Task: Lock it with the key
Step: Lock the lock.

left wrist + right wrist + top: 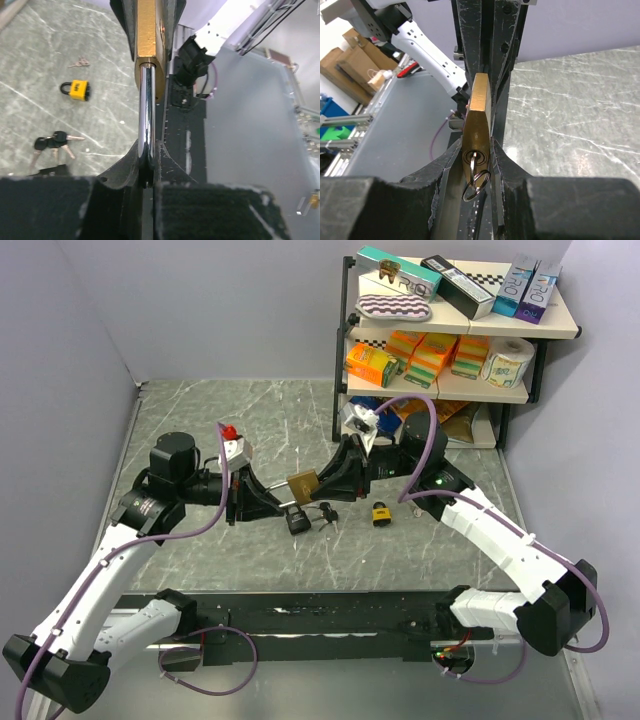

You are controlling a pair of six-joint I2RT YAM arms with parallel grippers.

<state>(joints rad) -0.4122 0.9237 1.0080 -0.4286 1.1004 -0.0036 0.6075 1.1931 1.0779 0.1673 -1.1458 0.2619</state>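
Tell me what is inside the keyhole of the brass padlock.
A key sits in the keyhole of the brass padlock, its wire ring hanging out. Its blade is hidden inside the body.

On the marbled grey table (200,420) you have a small yellow padlock (381,513) lying flat near the middle. To its left is a bunch of black-headed keys (324,512), just beside a black padlock (298,521). At the far right you'll see a shelf unit (560,328). Long cartons lie on its top tier, and orange boxes (371,365) and a paper roll (509,361) sit on the tier below.
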